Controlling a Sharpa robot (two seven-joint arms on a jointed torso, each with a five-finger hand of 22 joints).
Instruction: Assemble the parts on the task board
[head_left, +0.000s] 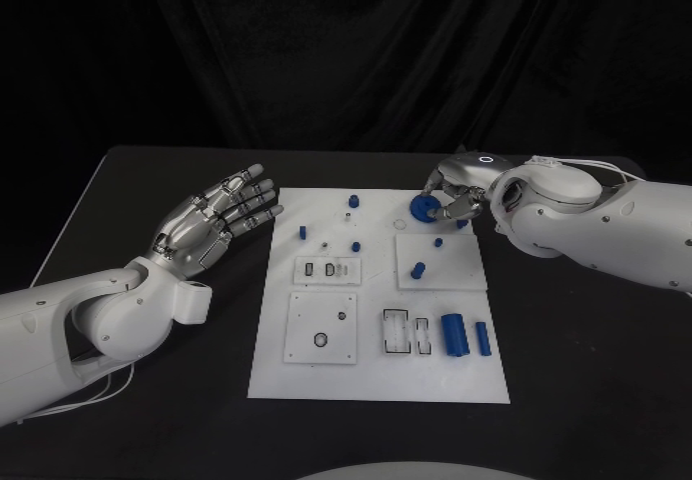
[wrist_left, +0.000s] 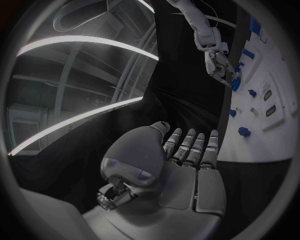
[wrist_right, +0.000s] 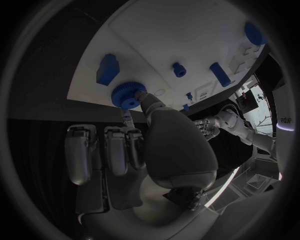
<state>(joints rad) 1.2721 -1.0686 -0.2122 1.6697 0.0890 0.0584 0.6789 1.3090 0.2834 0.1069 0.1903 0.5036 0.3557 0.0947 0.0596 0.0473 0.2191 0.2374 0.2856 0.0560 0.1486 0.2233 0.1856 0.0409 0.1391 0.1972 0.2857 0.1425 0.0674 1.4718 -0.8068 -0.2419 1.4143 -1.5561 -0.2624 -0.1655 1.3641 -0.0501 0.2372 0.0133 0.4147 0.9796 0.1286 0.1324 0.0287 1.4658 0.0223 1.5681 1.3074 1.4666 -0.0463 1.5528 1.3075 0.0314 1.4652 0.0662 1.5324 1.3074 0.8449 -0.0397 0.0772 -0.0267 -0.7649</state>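
Head view: right hand (head_left: 464, 200) is pinching the blue gear (head_left: 423, 208) at the task board's (head_left: 378, 385) far edge; left hand (head_left: 216, 222) is hovering beside the board, fingers apart, holding nothing. Advice: keep the gear level, seat it squarely.

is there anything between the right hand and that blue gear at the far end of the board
Nothing visible. The right hand is already at the blue gear; in the right wrist view a fingertip touches the gear's side. The left hand hangs spread off the task board's left edge, well apart.
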